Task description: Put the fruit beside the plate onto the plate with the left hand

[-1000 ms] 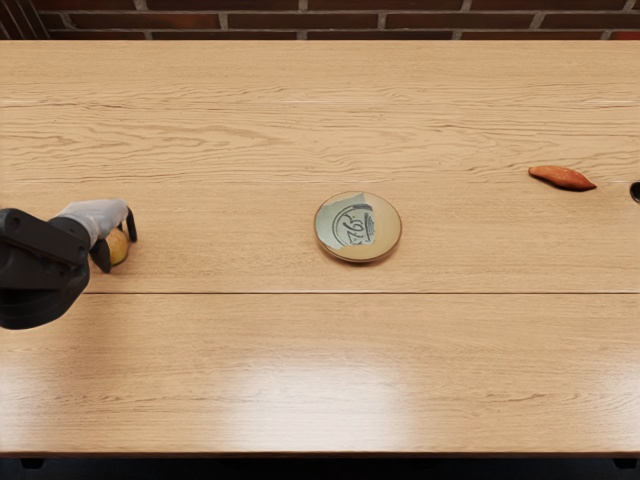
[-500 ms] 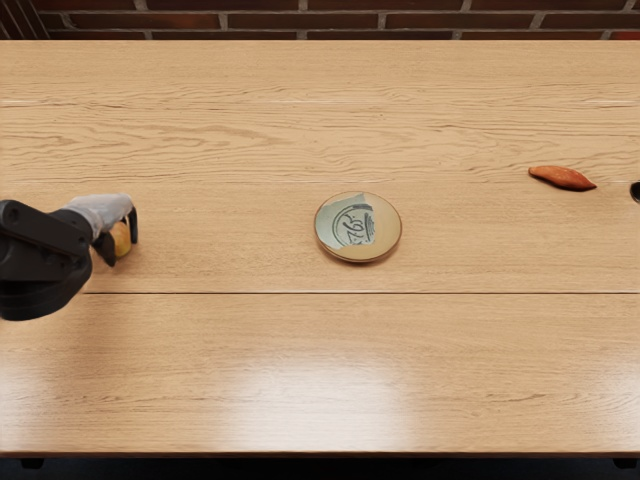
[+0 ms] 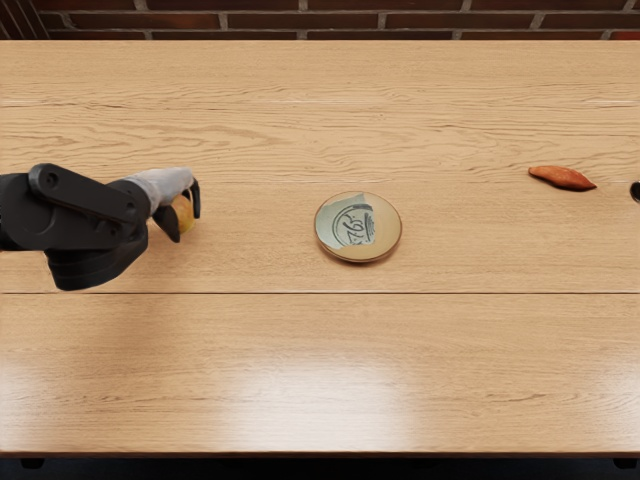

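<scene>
A small round plate (image 3: 358, 227) with a dark pattern lies at the table's middle. My left hand (image 3: 178, 205) comes in from the left edge and is shut on a yellow-orange fruit (image 3: 184, 212), which peeks out between the dark fingertips. The hand hangs well to the left of the plate, apart from it. Most of the fruit is hidden by the fingers. At the right edge only a dark tip of the right arm (image 3: 635, 191) shows.
An orange-red elongated vegetable (image 3: 562, 178) lies far right on the wooden table (image 3: 320, 360), close to the right arm's tip. A brick wall runs along the table's far edge.
My left hand has carried the fruit to the right and slightly up in the picture, closer to the plate. The plate and the orange-red vegetable have not moved.
</scene>
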Available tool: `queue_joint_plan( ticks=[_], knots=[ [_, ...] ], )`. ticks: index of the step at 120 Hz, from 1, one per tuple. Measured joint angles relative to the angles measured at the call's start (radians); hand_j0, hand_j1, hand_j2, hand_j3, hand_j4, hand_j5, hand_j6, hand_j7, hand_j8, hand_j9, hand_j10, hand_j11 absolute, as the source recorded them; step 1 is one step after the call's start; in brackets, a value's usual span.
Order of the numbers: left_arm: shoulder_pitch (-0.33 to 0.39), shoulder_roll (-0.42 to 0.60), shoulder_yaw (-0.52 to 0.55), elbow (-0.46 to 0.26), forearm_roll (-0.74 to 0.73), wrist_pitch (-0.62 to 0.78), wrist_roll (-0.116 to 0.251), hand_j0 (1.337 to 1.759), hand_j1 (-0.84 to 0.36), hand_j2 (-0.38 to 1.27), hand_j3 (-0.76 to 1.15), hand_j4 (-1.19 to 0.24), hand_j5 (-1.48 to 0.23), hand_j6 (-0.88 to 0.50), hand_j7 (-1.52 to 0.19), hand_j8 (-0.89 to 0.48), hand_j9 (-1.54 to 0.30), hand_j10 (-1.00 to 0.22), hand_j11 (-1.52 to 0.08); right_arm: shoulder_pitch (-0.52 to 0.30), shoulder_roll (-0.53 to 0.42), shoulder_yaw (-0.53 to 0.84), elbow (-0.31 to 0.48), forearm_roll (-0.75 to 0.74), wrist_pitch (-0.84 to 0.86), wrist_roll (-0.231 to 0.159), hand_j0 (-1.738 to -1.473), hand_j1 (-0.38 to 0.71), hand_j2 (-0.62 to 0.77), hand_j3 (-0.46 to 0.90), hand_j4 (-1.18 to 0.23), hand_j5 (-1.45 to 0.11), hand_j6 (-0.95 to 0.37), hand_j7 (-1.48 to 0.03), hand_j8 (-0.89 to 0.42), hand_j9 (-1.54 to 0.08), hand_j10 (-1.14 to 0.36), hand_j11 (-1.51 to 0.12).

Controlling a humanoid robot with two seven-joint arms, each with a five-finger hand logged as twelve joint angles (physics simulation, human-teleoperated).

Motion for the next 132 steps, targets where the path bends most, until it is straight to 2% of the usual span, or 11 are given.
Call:
queue_joint_plan(
  ticks=[58, 99, 132],
  knots=[
    [-0.031, -0.127, -0.173, 0.008, -0.005, -0.003, -0.001, 1.645, -0.37, 0.33, 0.00, -0.66, -1.24, -0.24, -1.17, -0.21, -1.18, -0.47, -1.18, 0.000, 0.000, 0.000, 0.000, 0.000, 0.000, 0.000, -1.658, -0.31, -0.01, 0.00, -0.03, -0.05, -0.03, -0.05, -0.03, -0.05, -0.03, -0.05],
    [-0.028, -0.245, -0.256, 0.073, 0.004, -0.002, 0.000, 1.645, -0.37, 0.33, 0.00, -0.66, -1.25, -0.24, -1.17, -0.22, -1.18, -0.46, -1.18, 0.000, 0.000, 0.000, 0.000, 0.000, 0.000, 0.000, -1.658, -0.31, -0.01, 0.00, -0.03, -0.05, -0.04, -0.05, -0.03, -0.05, -0.03, -0.05],
    [-0.008, -0.248, -0.296, 0.123, 0.012, 0.001, 0.002, 1.644, -0.35, 0.30, 0.00, -0.70, -1.22, -0.27, -1.15, -0.24, -1.17, -0.47, -1.18, 0.000, 0.000, 0.000, 0.000, 0.000, 0.000, 0.000, -1.658, -0.31, -0.01, 0.00, -0.03, -0.05, -0.03, -0.05, -0.03, -0.05, -0.03, -0.05]
  ],
)
